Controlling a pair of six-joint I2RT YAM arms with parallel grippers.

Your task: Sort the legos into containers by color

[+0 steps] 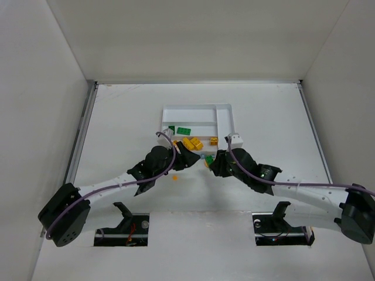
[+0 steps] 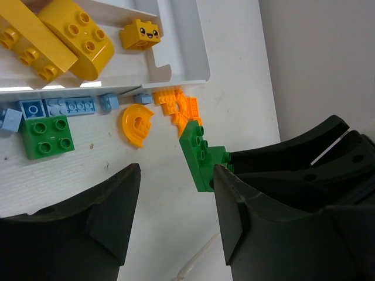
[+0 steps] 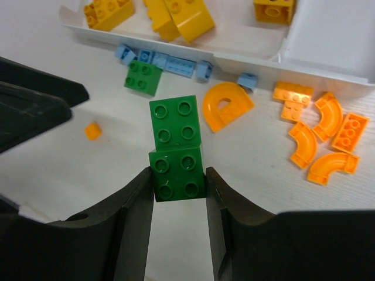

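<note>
My right gripper [image 3: 177, 175] is shut on a green stepped lego [image 3: 177, 149], its fingers pressed against both sides of the lower block well above the table. In the left wrist view the same green lego [image 2: 202, 155] shows tilted, beside my right finger. My left gripper [image 2: 176, 175] stands open over bare table with nothing between its fingers. Both grippers [image 1: 186, 157] [image 1: 212, 164] meet just in front of the white tray [image 1: 225, 117]. Yellow legos [image 2: 58, 35] lie in one of its containers and green ones [image 1: 181, 130] in another.
Loose along the tray's near wall [image 3: 246, 58] lie an orange arch [image 3: 225, 105], a green square brick [image 3: 142, 77], light blue bricks [image 3: 176, 65], several orange curved pieces [image 3: 319, 137] and one tiny orange brick [image 3: 92, 130].
</note>
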